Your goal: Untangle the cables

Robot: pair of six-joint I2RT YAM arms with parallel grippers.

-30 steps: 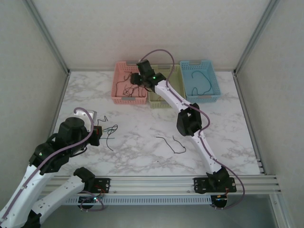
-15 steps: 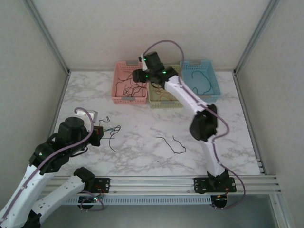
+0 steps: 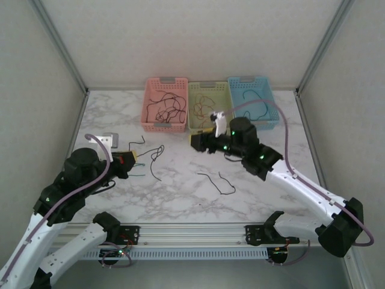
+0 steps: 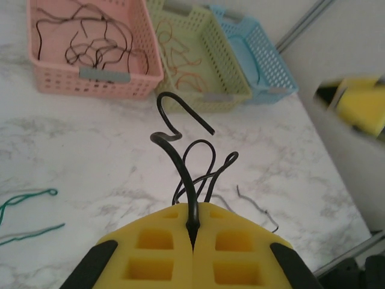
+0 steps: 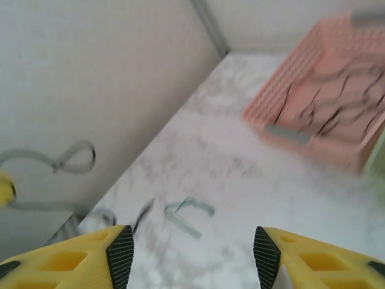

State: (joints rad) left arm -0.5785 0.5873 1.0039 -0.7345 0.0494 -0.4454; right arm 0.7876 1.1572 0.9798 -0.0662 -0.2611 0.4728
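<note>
My left gripper (image 3: 130, 158) (image 4: 194, 232) is shut on a black cable (image 3: 154, 160) (image 4: 178, 158), which sticks out between the yellow pads and curls in loops above the marble table. Left of it, a green cable (image 4: 25, 198) (image 3: 137, 175) lies flat on the table. Another loose black cable (image 3: 217, 181) (image 4: 260, 212) lies at the table's middle. My right gripper (image 3: 196, 142) (image 5: 192, 253) hovers open over the table in front of the baskets with nothing between its fingers; its view is blurred and shows the green cable (image 5: 190, 212) below.
Three baskets stand in a row at the back, each holding cables: pink (image 3: 163, 126) (image 4: 100, 75) (image 5: 287, 133), green (image 3: 207, 85) (image 4: 224, 96) and blue (image 3: 245, 79) (image 4: 272, 79). A small grey camera (image 3: 110, 139) sits on my left wrist.
My right arm has swung back from the pink basket to high over the table's middle. The left gripper has shifted right and up a little, carrying the black cable.
</note>
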